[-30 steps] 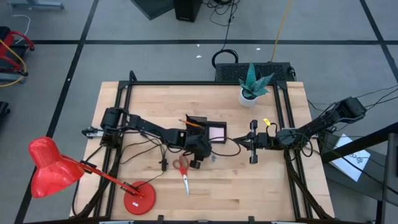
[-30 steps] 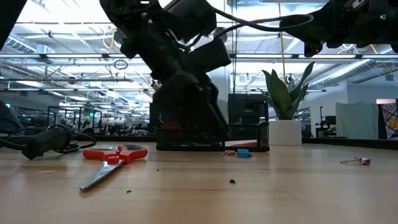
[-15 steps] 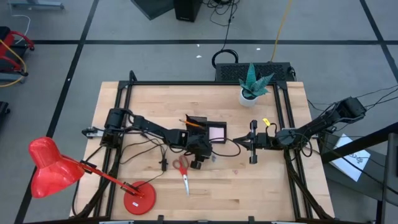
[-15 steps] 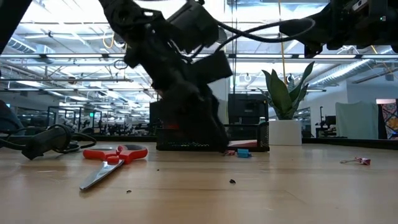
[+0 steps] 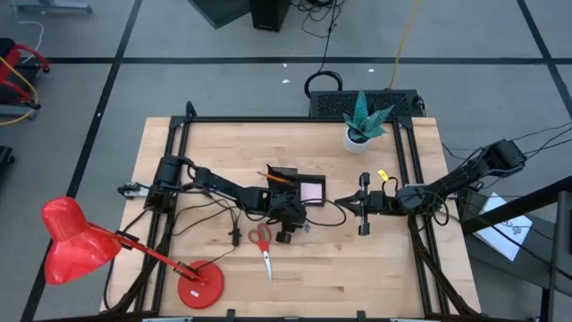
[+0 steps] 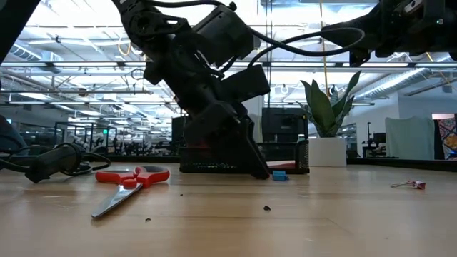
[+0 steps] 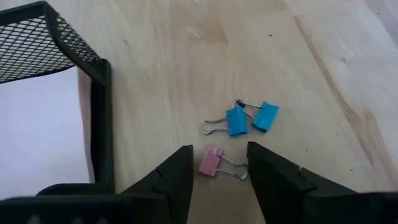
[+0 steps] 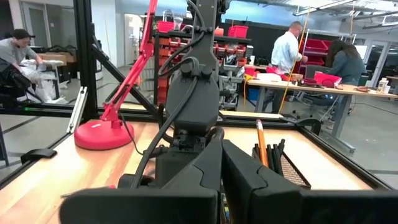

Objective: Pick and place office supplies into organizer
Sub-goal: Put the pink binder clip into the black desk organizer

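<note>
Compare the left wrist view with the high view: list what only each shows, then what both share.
Only the left wrist view: a pink binder clip lying between the left gripper's open fingers, with two blue binder clips just beyond it.
Only the high view: the red-handled scissors, the red lamp, the potted plant, and the right gripper waiting right of the organizer.
Both: the black mesh organizer and the wooden table.

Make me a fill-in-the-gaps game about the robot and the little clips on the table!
1. The small clip between the left gripper's open fingers is coloured ____.
2. Just beyond it lie ____ small blue binder clips.
3. The red-handled scissors lie on the wooden ____.
4. The black mesh organizer holds a pale pink pad in its ____ compartment.

Missing words: pink; two; table; right
</note>
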`<action>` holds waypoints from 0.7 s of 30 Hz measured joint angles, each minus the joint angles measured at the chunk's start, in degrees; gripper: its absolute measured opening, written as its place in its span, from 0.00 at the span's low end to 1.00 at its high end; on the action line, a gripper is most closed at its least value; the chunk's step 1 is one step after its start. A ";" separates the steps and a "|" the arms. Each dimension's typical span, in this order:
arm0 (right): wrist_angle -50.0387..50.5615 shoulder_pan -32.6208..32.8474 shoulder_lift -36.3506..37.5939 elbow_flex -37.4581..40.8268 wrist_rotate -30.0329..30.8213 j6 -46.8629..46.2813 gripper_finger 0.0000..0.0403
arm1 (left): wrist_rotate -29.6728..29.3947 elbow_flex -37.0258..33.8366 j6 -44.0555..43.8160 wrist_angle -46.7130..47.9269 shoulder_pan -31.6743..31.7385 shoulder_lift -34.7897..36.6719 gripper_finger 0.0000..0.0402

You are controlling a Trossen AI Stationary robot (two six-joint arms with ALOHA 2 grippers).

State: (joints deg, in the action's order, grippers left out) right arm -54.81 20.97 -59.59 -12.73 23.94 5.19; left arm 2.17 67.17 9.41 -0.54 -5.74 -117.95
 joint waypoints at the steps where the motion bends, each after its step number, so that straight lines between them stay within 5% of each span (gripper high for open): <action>1: 0.00 0.00 0.00 0.00 0.00 -0.01 0.01 | 0.35 0.01 0.07 0.35 -0.02 0.00 0.35; 9: 0.18 0.00 0.00 0.00 0.00 -0.01 0.01 | 2.28 0.04 0.94 0.75 -0.04 0.07 0.03; 21: 0.22 0.00 0.00 0.00 -0.02 0.00 0.01 | 2.27 -0.10 3.85 0.62 -1.04 0.52 0.02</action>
State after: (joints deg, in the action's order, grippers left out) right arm -54.58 20.97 -59.59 -12.73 23.92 5.19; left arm 4.45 67.07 13.26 0.09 -6.78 -117.43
